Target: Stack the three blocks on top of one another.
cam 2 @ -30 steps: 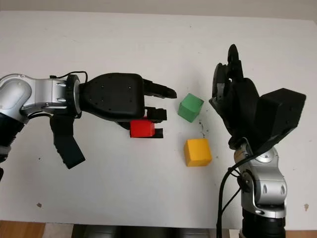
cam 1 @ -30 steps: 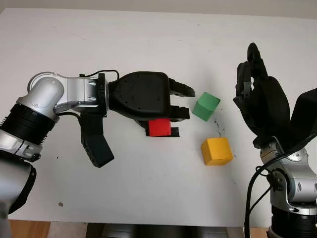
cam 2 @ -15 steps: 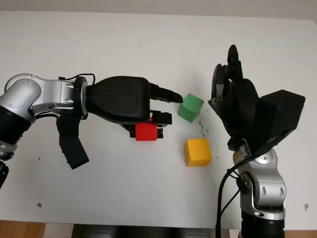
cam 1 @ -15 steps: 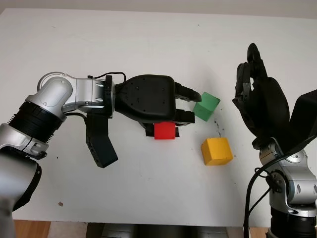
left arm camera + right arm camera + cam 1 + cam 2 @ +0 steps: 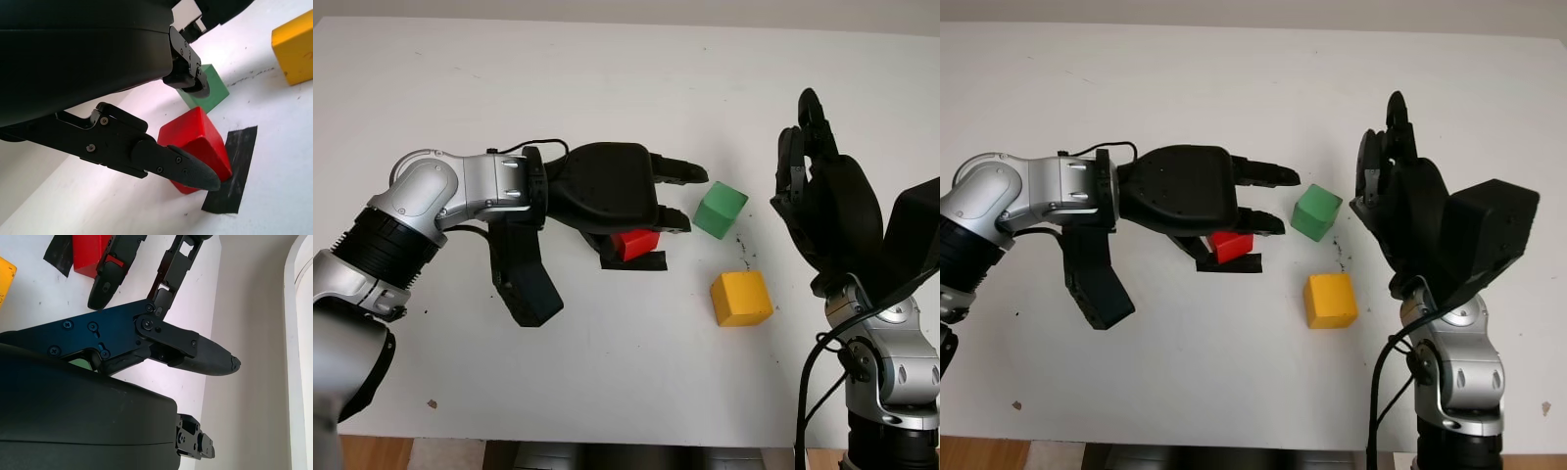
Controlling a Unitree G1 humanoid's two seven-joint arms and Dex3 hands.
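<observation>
Left hand (image 5: pixel 651 201) releases the red block (image 5: pixel 635 243), tilted over black tape (image 5: pixel 230 171).
Rigid, light, smooth: pinch opposite flat faces. Right hand (image 5: pixel 827 201) open, raised beside green block (image 5: pixel 721 209).

Smooth matt red block (image 5: pixel 198 139), matt black tape (image 5: pixel 234 171), matt white table (image 5: pixel 607 78).

Left arm bent in from the table's left edge toward its middle, left robot hand (image 5: pixel 651 211) low over the table, fingers (image 5: pixel 176 166) opening, letting go of the red block (image 5: pixel 198 139). Right robot hand (image 5: pixel 822 186) raised near the right edge, open, holding nothing.
</observation>
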